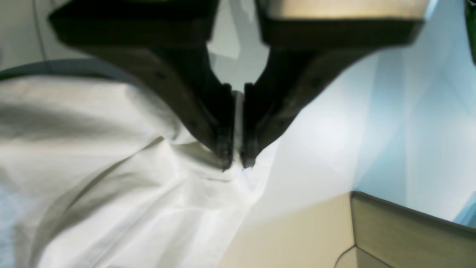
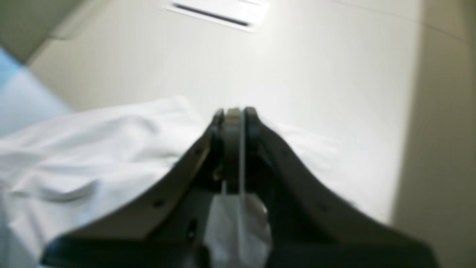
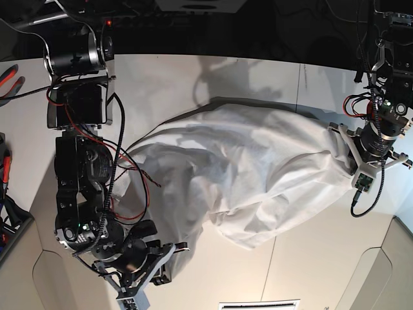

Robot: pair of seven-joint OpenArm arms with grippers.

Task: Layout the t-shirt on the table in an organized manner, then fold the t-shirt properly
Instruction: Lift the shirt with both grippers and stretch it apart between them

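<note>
The white t-shirt (image 3: pixel 251 174) hangs stretched and wrinkled between my two grippers over the off-white table (image 3: pixel 161 84). My left gripper (image 3: pixel 341 150), on the right of the base view, is shut on one end of the shirt. In the left wrist view its fingertips (image 1: pixel 236 163) pinch the fabric (image 1: pixel 111 186). My right gripper (image 3: pixel 177 247), at the lower left of the base view, is shut on the shirt's other edge. In the right wrist view a thin fold sits between the closed right gripper (image 2: pixel 234 111), with the shirt (image 2: pixel 93 160) spreading left.
Red-handled tools (image 3: pixel 10 74) lie at the table's left edge. A dark seam line (image 3: pixel 300 84) crosses the table at the right. Rounded cut-outs (image 3: pixel 371 284) mark the near edge. A white label strip (image 3: pixel 258 303) lies at the near edge and shows in the right wrist view (image 2: pixel 219 13).
</note>
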